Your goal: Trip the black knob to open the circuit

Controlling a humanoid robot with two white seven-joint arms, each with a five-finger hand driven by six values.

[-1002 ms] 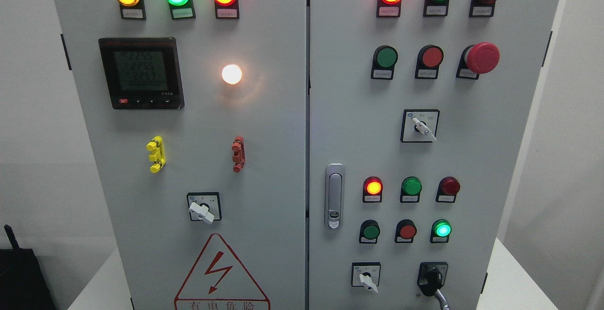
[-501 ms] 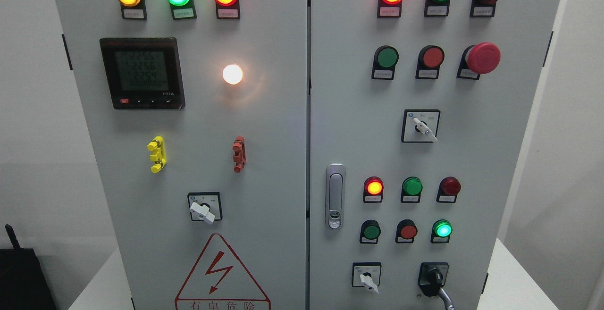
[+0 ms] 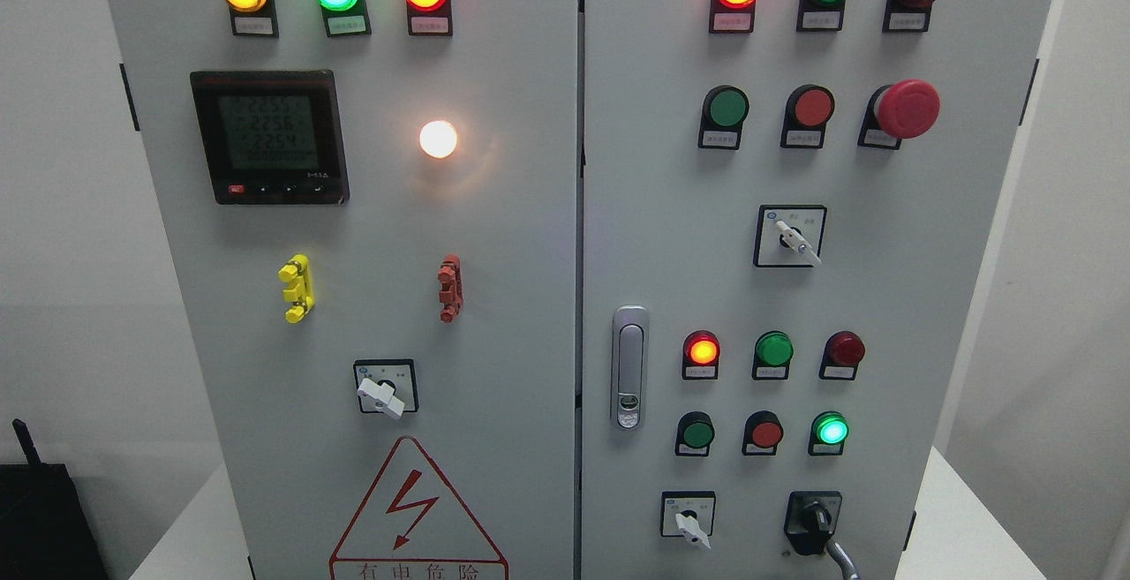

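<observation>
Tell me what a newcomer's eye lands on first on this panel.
The glowing white lamp in the middle of the left door stands out first, with the lit yellow, green and red lamps along the top edge. On the right door, the big red mushroom button draws the eye at upper right. The black knob sits at the bottom right corner, with the gripper on it.

Plain pale walls [image 3: 62, 209] are seen behind, with a white worktop [image 3: 953, 527] below and a black box [image 3: 44, 518] at lower left.

The warning triangle [image 3: 417, 509] is cut off by the bottom edge. Labels under the lamps are too small to read. The meter digits [image 3: 267, 131] are blurred.
</observation>
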